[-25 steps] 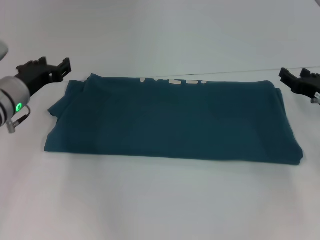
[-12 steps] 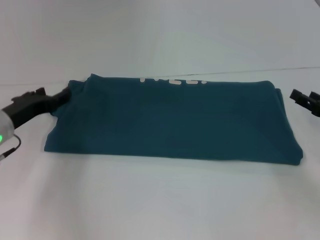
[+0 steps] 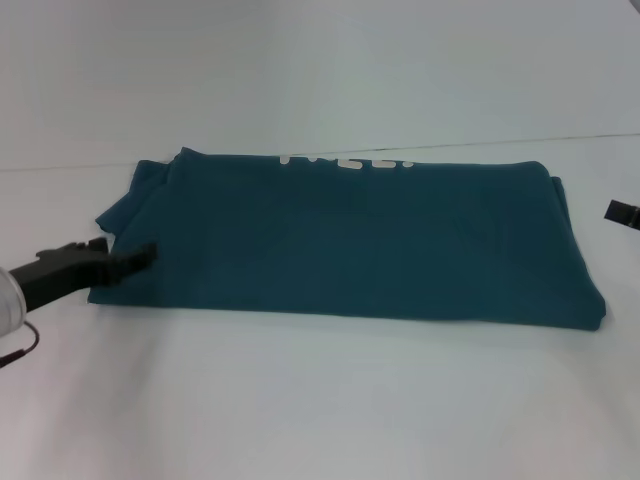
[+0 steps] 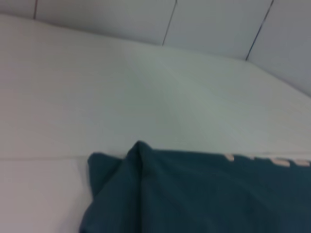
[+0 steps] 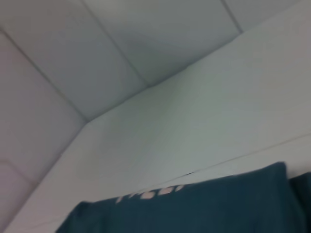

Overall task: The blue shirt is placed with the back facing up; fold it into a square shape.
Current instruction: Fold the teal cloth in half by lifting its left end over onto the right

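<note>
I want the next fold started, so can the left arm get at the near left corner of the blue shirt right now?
Probably yes: the left gripper already sits at that corner of the blue shirt, with nothing between them.

Your left gripper (image 3: 135, 262) has dropped from 10 o'clock, beside far-left corner of blue shirt (image 3: 350, 240), down to 8 o'clock; fingertips now overlap shirt's near-left edge, where a second ago they hung clear of fabric and half a second ago touched its upper-left corner. Arm's green light has gone out of head view. Your right gripper (image 3: 622, 212) has slid outward at 3 o'clock; only small black tip left at frame edge, farther from shirt's right fold.
</note>
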`<control>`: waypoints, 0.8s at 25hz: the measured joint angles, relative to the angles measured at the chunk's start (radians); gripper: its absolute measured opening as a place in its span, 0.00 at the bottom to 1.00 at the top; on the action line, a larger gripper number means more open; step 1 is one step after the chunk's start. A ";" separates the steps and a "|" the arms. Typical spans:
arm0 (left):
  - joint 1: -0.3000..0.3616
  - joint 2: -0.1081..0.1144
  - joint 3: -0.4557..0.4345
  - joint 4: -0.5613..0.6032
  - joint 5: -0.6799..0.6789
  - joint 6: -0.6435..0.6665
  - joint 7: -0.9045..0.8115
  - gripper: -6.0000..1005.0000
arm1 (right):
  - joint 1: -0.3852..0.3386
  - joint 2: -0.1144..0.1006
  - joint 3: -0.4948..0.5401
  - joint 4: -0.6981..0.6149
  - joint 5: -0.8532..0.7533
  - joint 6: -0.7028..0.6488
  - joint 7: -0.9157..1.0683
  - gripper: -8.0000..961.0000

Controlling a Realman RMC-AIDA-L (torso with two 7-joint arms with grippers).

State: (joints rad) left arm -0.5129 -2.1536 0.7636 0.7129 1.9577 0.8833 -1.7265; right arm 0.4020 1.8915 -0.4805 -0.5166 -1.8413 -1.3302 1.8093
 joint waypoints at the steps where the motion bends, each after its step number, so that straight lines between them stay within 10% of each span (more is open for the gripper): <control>1: 0.000 0.000 -0.001 0.000 0.016 -0.006 -0.004 0.80 | 0.000 -0.004 0.002 -0.010 -0.006 -0.023 0.019 0.77; 20: -0.003 0.003 -0.003 -0.043 0.108 -0.098 -0.040 0.80 | 0.026 0.011 -0.010 -0.059 -0.013 -0.040 0.083 0.77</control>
State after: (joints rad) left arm -0.5156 -2.1510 0.7607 0.6703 2.0656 0.7855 -1.7667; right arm 0.4283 1.9026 -0.4901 -0.5760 -1.8547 -1.3698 1.8919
